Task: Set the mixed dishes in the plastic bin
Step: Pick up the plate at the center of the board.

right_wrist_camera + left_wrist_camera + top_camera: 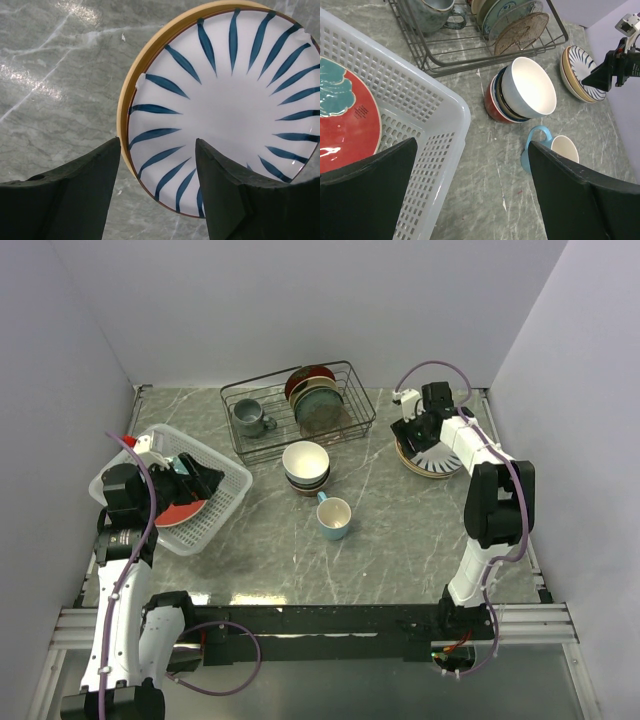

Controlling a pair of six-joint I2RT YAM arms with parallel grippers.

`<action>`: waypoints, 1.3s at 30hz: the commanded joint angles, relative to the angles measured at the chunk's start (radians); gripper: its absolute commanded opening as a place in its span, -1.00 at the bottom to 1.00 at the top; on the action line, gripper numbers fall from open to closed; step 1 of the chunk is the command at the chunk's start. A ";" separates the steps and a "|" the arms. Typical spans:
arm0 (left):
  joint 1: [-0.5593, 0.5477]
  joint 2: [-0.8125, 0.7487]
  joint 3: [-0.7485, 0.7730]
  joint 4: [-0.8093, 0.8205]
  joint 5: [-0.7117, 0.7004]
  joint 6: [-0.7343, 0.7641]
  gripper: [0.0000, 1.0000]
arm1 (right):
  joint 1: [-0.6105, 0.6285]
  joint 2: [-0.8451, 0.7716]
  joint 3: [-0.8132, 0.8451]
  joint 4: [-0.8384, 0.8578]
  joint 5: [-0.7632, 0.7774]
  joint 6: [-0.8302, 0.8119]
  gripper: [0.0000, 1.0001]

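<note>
The white plastic bin (213, 523) stands at the left with a red-rimmed teal-floral plate (175, 512) lying flat inside. My left gripper (205, 480) hovers open over the bin's right corner (455, 100), holding nothing. At the back right a white plate with dark stripes (435, 458) rests on a tan plate (129, 85). My right gripper (157, 141) is open, its two fingers straddling the left rim of the striped plate (235, 95), one over the marble, one over the plate. Stacked bowls (306, 466) and a light blue mug (334, 518) sit mid-table.
A black wire rack (298, 408) at the back holds a grey mug (249, 417) and upright plates (315, 395). Walls close in the table on the left, back and right. The bowls (530, 87) and mug (562, 147) lie just right of the bin.
</note>
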 commanded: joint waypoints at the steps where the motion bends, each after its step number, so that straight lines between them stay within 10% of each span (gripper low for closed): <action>1: -0.003 -0.007 -0.004 0.019 0.002 0.015 0.99 | 0.001 0.016 0.049 -0.001 0.014 0.015 0.35; 39: -0.003 -0.006 -0.004 0.021 0.004 0.014 0.99 | 0.001 0.060 0.010 0.022 0.113 -0.028 0.10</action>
